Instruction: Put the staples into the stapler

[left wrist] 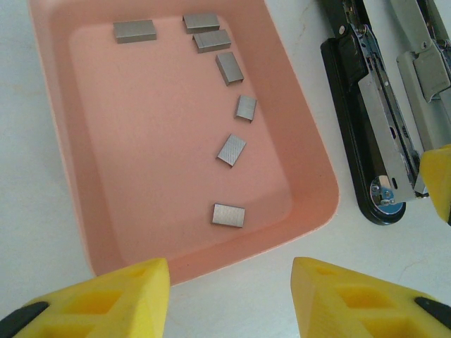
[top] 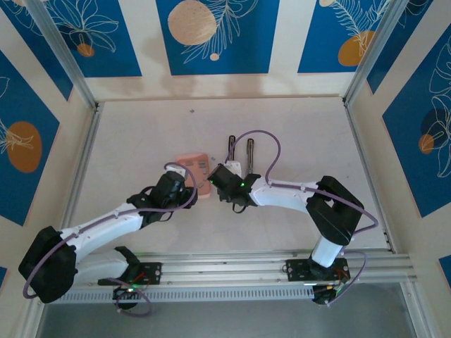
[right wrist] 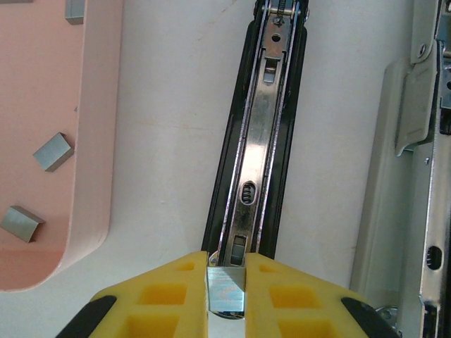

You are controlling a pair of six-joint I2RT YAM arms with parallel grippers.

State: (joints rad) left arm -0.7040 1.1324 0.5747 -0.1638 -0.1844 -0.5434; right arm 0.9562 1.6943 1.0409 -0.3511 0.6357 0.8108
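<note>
From above, the pink box is spotted mid-frame on the counter, with the stapler just right of it. At the left wrist, the left end effector is held released and empty at the bottom edge, below loose staples in the box. At the right wrist, the right end effector is clenched on a staple strip, bottom centre, at the stapler's lower end.

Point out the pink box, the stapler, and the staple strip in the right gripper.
pink box (left wrist: 141,176): left wrist view, bare floor of the box.
stapler (right wrist: 255,141): right wrist view, metal channel in its black bar.
staple strip (right wrist: 225,290): right wrist view, its shiny face.
</note>
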